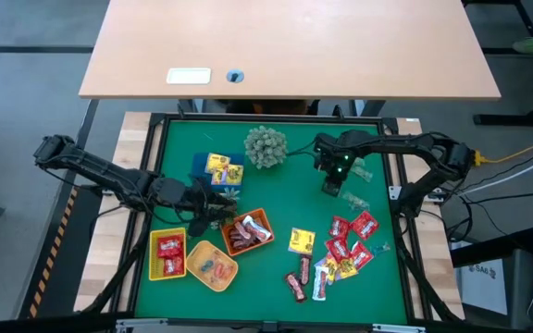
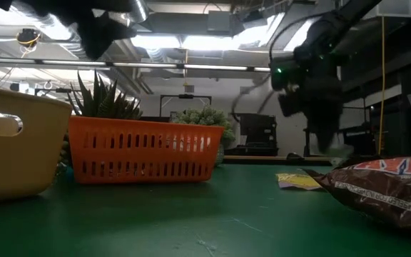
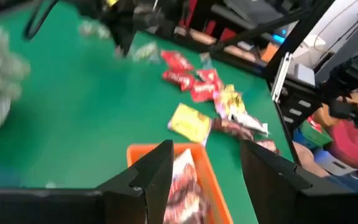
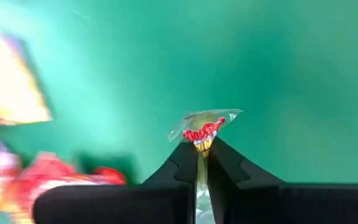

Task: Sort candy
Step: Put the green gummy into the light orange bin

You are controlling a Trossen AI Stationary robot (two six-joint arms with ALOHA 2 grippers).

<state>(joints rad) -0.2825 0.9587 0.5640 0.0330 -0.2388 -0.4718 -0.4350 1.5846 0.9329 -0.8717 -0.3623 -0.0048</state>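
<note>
Green mat (image 1: 276,277) covers the table; plant ball (image 1: 265,146) sits at 12 o'clock near the far edge. Orange tray (image 1: 247,231) lies just left of centre, with a round yellow tray (image 1: 212,265) at its 7 o'clock and a square yellow tray (image 1: 167,254) at its 8 o'clock. Beyond the mat at 12 o'clock stands a wooden desk (image 1: 340,46) with a white card (image 1: 189,76) on it.

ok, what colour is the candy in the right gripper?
Clear wrapper with red print, pinched in the right gripper; right wrist view.
</note>
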